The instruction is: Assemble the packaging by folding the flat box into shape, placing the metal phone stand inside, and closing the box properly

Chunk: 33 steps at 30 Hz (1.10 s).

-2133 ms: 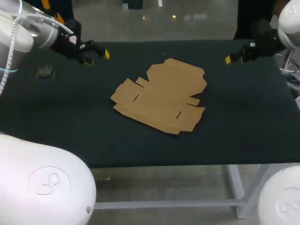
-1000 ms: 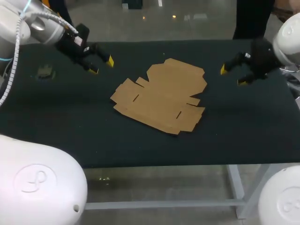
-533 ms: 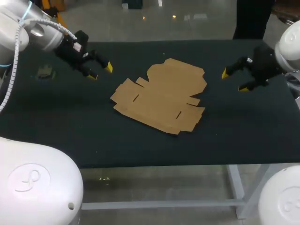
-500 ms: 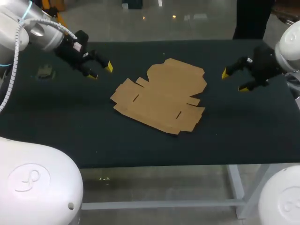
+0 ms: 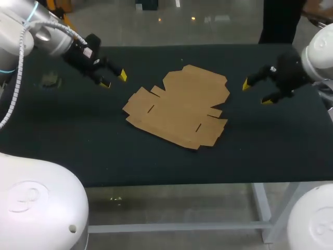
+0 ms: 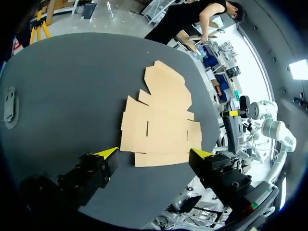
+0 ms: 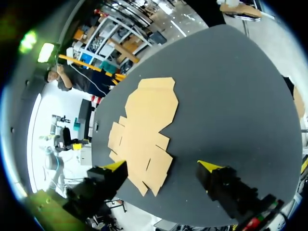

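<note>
Left claw (image 5: 114,79) has its yellow-tipped fingers spread apart with nothing in it, hanging over the far-left part of the matte black surface (image 5: 78,140). Right claw (image 5: 256,92) is spread wide too, also empty, over the right side. Between them, and apart from both, the flat brown cardboard box blank (image 5: 179,107) lies unfolded mid-surface: smooth card, notched flaps, a few cut slots, one rounded flap pointing far. There's bare surface all round its edges. A small dull grey flat object (image 5: 50,79) sits near the left edge, can't tell what it is.
</note>
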Motion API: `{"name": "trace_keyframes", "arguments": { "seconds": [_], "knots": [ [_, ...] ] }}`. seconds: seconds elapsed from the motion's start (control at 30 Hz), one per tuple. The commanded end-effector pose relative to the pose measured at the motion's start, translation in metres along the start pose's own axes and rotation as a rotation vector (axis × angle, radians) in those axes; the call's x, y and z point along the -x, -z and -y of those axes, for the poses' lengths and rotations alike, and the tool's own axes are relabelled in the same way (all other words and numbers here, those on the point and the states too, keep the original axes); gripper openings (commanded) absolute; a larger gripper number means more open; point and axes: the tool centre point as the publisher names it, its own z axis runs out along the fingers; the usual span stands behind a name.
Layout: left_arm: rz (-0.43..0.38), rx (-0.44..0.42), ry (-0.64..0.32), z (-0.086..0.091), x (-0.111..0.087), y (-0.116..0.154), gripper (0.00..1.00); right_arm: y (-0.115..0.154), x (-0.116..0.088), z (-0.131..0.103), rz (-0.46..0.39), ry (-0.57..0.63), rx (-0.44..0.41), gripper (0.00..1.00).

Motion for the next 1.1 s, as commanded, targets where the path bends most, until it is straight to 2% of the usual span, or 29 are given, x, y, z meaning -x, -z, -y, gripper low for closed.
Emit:
{"name": "trace_keyframes", "arguments": {
  "seconds": [0.03,0.1,0.3,0.5,0.63,0.77,1.1],
  "knots": [
    [-0.08,0.074,-0.05,0.022,0.025,-0.017,1.0,-0.009,0.0,-0.006,-0.006,-0.001,-0.031,1.0],
    [-0.088,0.103,-0.103,0.025,0.029,-0.023,1.0,-0.008,0.0,-0.005,-0.003,-0.001,-0.033,1.0],
    [-0.102,0.146,-0.149,0.034,0.039,-0.04,1.0,-0.006,-0.001,-0.001,-0.011,0.004,-0.053,1.0],
    [-0.071,0.166,-0.15,0.038,0.049,-0.059,1.0,-0.009,-0.006,0.005,0.006,0.022,-0.083,1.0],
    [-0.081,0.181,-0.15,0.038,0.055,-0.07,0.95,-0.011,-0.007,0.008,0.009,0.02,-0.121,1.0],
    [-0.095,0.19,-0.149,0.037,0.06,-0.078,0.99,-0.015,-0.008,0.011,0.013,0.034,-0.167,1.0],
    [-0.113,0.225,-0.159,0.031,0.06,-0.091,0.99,-0.023,-0.004,0.018,0.043,0.128,-0.22,1.0]
  ]
}}
